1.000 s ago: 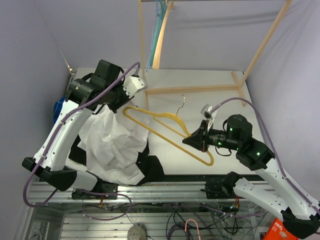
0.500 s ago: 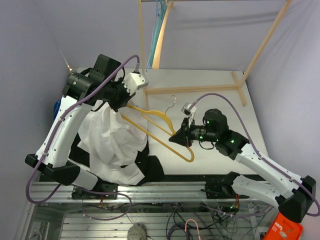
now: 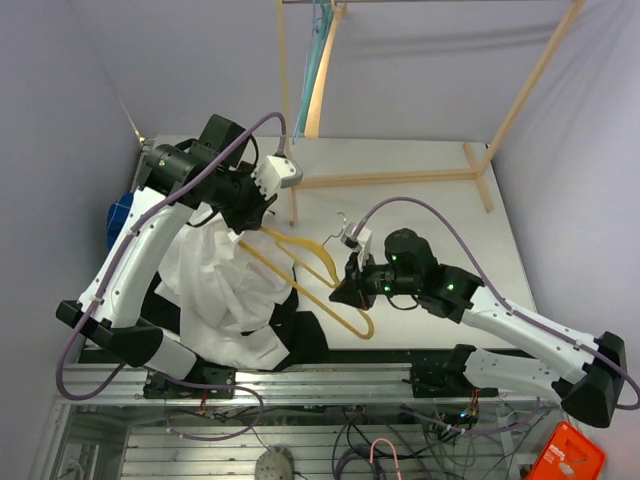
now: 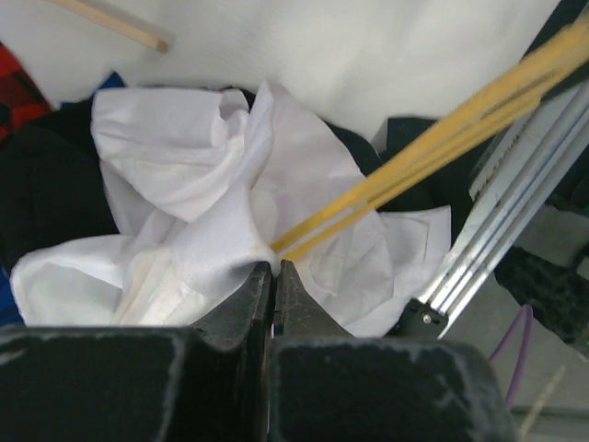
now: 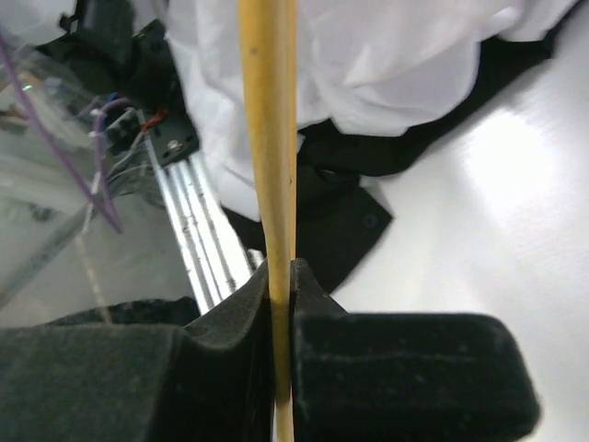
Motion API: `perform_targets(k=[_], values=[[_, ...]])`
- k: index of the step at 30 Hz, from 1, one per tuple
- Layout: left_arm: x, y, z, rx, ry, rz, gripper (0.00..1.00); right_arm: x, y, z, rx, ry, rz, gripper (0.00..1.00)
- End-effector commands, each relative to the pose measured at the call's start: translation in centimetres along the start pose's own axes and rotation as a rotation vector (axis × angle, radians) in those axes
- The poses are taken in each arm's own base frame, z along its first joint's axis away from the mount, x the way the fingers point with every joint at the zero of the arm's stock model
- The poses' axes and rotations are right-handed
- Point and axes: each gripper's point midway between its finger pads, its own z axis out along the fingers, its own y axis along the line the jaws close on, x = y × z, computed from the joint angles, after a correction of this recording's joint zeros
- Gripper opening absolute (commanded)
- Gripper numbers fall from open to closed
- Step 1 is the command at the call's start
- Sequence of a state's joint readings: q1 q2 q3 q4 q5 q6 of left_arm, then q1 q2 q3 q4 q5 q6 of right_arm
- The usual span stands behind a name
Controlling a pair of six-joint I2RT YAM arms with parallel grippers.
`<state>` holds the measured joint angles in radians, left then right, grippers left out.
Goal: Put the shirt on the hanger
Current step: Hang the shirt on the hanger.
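Note:
The white shirt (image 3: 225, 285) lies crumpled at the table's left front, over a black garment. My left gripper (image 3: 248, 222) is shut on a fold of the shirt (image 4: 221, 235) and holds it lifted. The yellow hanger (image 3: 320, 282) is held tilted above the table, and its left end reaches into the shirt beside the left gripper. The hanger's bars (image 4: 433, 147) cross the left wrist view and go under the cloth. My right gripper (image 3: 345, 288) is shut on the hanger's right shoulder. The shirt (image 5: 368, 55) shows beyond it.
A black garment (image 3: 300, 335) lies under the shirt at the table's front edge. A blue object (image 3: 120, 215) sits at the far left. A wooden rack (image 3: 400, 178) stands at the back, with a teal hanger (image 3: 318, 45) hanging on it. A wooden rod (image 4: 115, 26) lies on the table.
My right arm has carried the hanger leftward, so its left end now goes into the shirt. My left gripper has kept hold of the shirt and shifted slightly right.

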<state>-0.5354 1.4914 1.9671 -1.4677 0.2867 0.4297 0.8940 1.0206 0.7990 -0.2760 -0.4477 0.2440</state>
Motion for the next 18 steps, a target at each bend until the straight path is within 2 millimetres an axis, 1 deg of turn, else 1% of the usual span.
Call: perform_targets(k=[1,2,4,7,9,10,11,13,14,16,17,18], values=[[3.2,-2.4,1.6,0.093,0.106,-0.001,0.07,-6.5,-1.5,-3.5,0.213,-0.212,-0.101,0.0],[4.6,-2.9,2.2,0.113,0.148,-0.004,0.07,-7.0,-2.1,-4.3,0.263,-0.232,-0.098,0.0],[6.3,-4.0,2.5,0.135,0.187,0.001,0.07,-8.0,-2.8,-5.9,0.34,-0.286,-0.092,0.0],[8.7,-5.3,3.2,0.161,0.26,0.007,0.07,-9.2,-3.0,-7.9,0.398,-0.363,-0.085,0.0],[9.4,-6.1,3.5,0.19,0.274,0.02,0.07,-9.4,-2.7,-7.9,0.383,-0.36,-0.093,0.0],[9.0,-6.3,3.4,0.199,0.26,0.02,0.07,-9.1,-2.5,-7.4,0.363,-0.334,-0.094,0.0],[8.2,-6.3,3.3,0.206,0.236,0.022,0.07,-8.8,-2.3,-6.8,0.337,-0.306,-0.096,0.0],[5.7,-6.2,2.4,0.202,0.152,0.026,0.07,-7.7,-1.9,-4.9,0.272,-0.245,-0.086,0.0],[4.1,-6.0,1.8,0.185,0.097,0.018,0.07,-7.3,-1.7,-4.1,0.243,-0.23,-0.08,0.0],[0.8,-5.9,0.1,0.171,-0.02,0.023,0.07,-6.8,-1.5,-3.1,0.202,-0.239,-0.073,0.0],[-0.1,-6.0,-0.1,0.179,-0.05,0.012,0.07,-6.5,-1.4,-2.8,0.185,-0.244,-0.067,0.0],[-1.4,-5.9,-0.6,0.181,-0.091,0.007,0.07,-7.0,-1.0,-2.6,0.16,-0.279,-0.07,0.0]])
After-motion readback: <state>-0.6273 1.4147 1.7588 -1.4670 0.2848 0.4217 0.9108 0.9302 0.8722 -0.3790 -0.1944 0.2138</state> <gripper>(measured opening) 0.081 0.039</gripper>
